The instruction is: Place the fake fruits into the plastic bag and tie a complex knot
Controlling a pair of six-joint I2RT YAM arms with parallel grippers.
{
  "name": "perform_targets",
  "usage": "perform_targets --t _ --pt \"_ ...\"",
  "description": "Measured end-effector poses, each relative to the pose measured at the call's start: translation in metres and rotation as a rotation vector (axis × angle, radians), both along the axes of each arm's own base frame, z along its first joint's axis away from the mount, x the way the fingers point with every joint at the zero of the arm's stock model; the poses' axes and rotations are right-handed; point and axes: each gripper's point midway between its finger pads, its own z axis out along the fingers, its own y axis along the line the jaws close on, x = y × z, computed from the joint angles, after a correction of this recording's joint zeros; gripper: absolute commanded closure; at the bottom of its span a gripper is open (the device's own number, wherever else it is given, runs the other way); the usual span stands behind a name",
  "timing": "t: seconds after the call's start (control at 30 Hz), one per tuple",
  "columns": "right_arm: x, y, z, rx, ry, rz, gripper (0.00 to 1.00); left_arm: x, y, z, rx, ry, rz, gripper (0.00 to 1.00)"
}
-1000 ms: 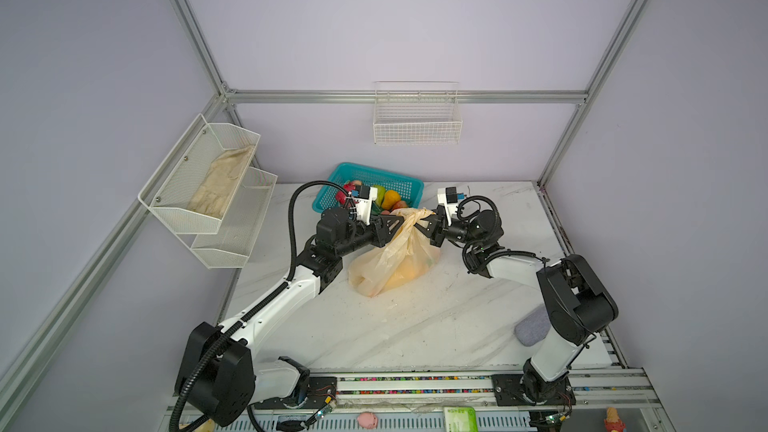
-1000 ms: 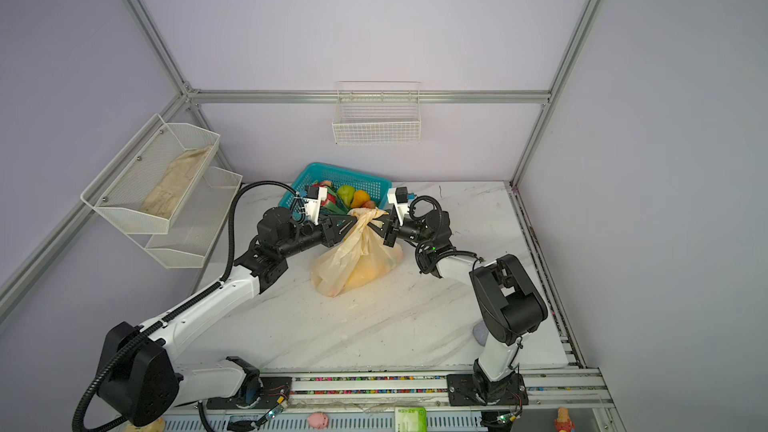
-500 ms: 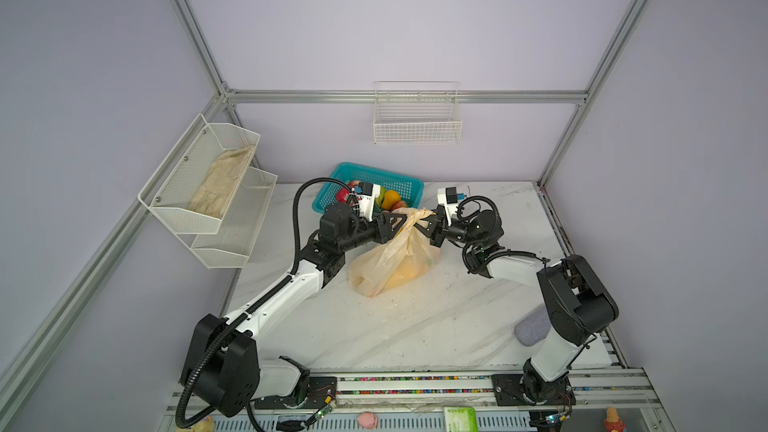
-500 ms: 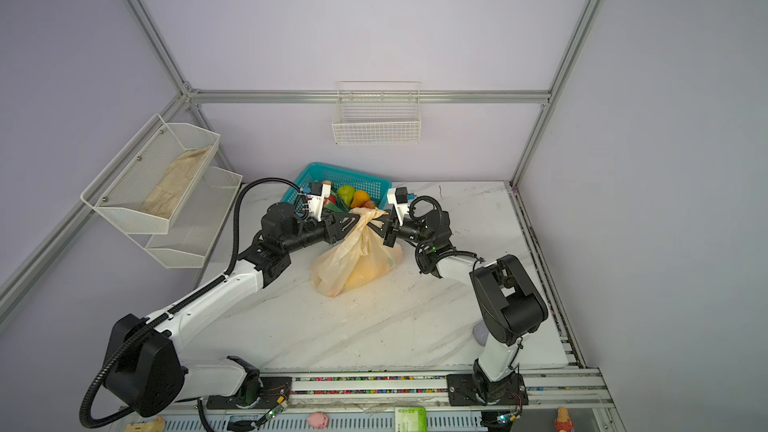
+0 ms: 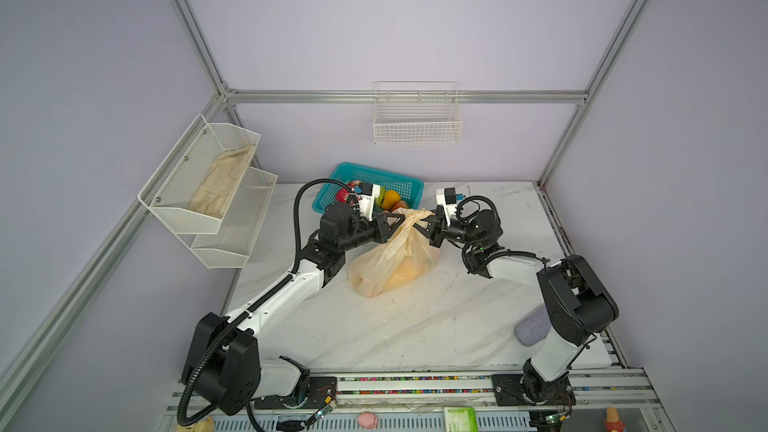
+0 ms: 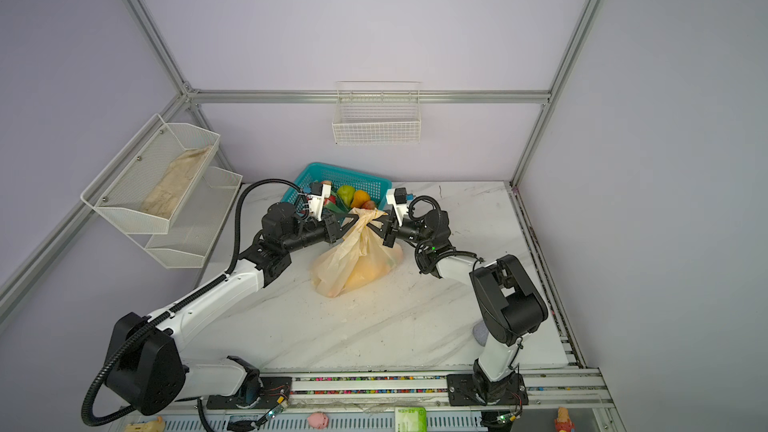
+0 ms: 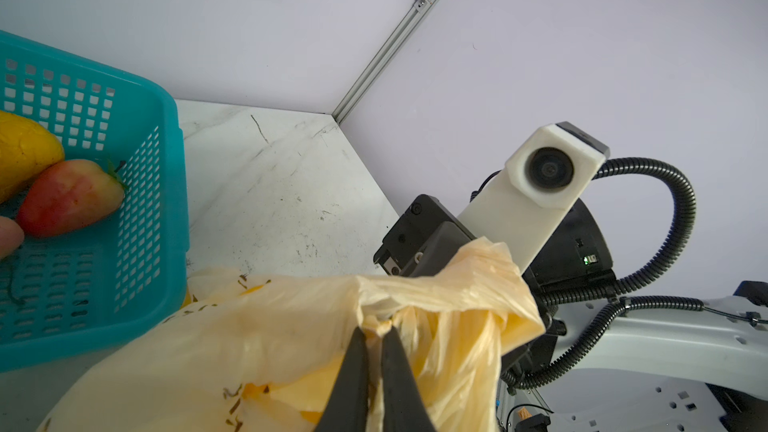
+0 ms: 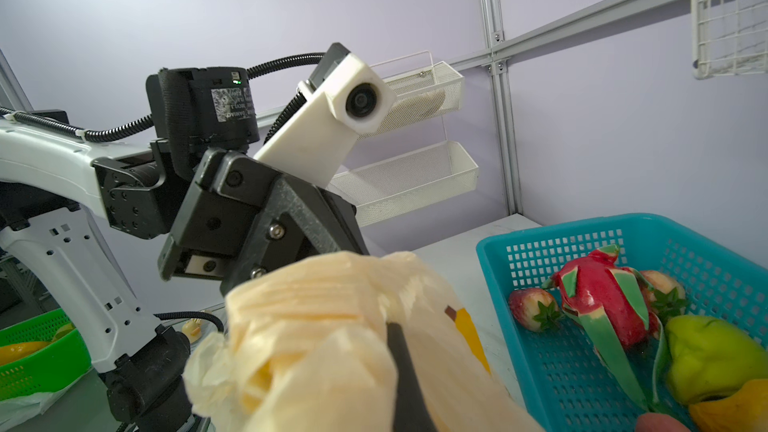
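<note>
On the plastic bag, dark print is too crumpled to read.

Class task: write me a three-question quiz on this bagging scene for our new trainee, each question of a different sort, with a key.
1. True or false: the left pincer hangs open, clear of the plastic bag.
2. Where is the dragon fruit? A: in the teal basket. B: inside the plastic bag. C: in the left pincer.
3. Fill in: the right pincer is shut on the ____.
Key: 1 false, it is shut on the bag's gathered top. 2 A. 3 plastic bag.
</note>
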Motion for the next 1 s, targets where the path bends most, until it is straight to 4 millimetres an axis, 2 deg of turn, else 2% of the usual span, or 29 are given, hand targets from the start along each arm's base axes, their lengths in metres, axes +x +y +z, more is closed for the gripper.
perform_targets --t 0.1,0.63,0.77,0.87,1.0 --pt "0.0 0.0 0.0 -0.001 -0.004 -0.003 1.0 0.0 0.001 0.0 0.003 -0.003 0.004 1.0" --pt "-0.002 0.0 0.006 -0.018 -0.059 -0.03 1.0 -0.004 0.005 0.013 0.009 -0.056 0.015 1.0" --pt "0.0 0.0 0.007 -0.032 -0.059 -0.044 0.82 -0.004 0.006 0.015 0.01 -0.06 0.023 1.0" --pt "0.005 -0.001 0.0 -0.06 -0.04 -0.072 0.71 -0.003 0.009 0.023 0.0 -0.085 0.039 1.0" --pt "0.012 -0.003 -0.007 -0.093 -0.019 -0.12 0.63 -0.004 0.013 0.034 -0.017 -0.122 0.056 1.0"
